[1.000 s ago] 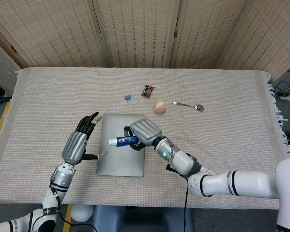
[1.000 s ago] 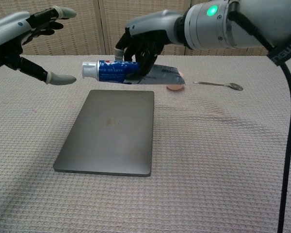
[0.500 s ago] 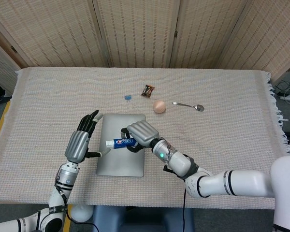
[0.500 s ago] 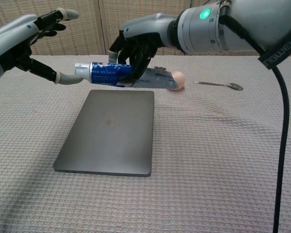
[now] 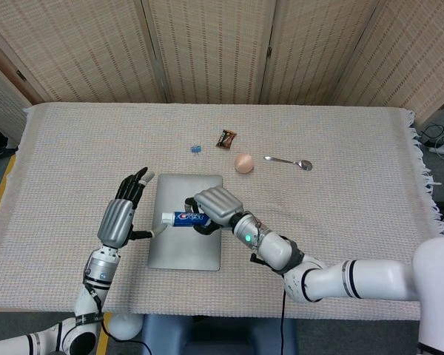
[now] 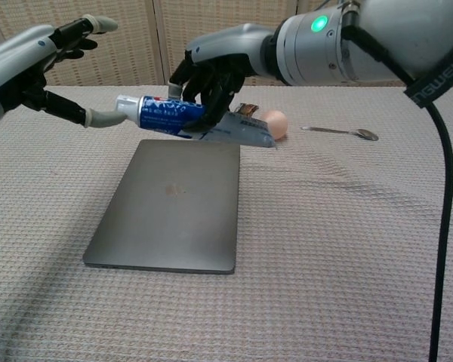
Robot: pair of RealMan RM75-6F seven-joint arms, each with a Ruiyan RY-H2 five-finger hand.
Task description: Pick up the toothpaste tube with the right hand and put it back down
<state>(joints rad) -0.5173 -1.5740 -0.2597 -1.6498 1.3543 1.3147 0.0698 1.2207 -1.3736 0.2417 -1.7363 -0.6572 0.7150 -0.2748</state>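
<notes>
My right hand [image 5: 216,208] [image 6: 211,72] grips a blue and white toothpaste tube [image 5: 183,218] [image 6: 180,117] and holds it in the air above the closed grey laptop [image 5: 185,251] [image 6: 174,204]. The tube lies roughly level, its white cap end pointing toward my left hand and its flat tail tilted a little down. My left hand [image 5: 121,214] [image 6: 38,68] hovers open beside the laptop's left edge, fingers spread. One of its fingertips is at the tube's cap; I cannot tell whether they touch.
A peach-coloured egg [image 5: 243,163] [image 6: 275,122], a metal spoon [image 5: 288,161] [image 6: 340,133], a dark snack wrapper [image 5: 226,138] and a small blue piece [image 5: 196,149] lie on the woven cloth [image 5: 355,200] behind the laptop. Folding screens stand at the back.
My right hand has carried the tube leftward toward my left hand, and the tube's tail has dipped slightly. The left hand has barely shifted.
</notes>
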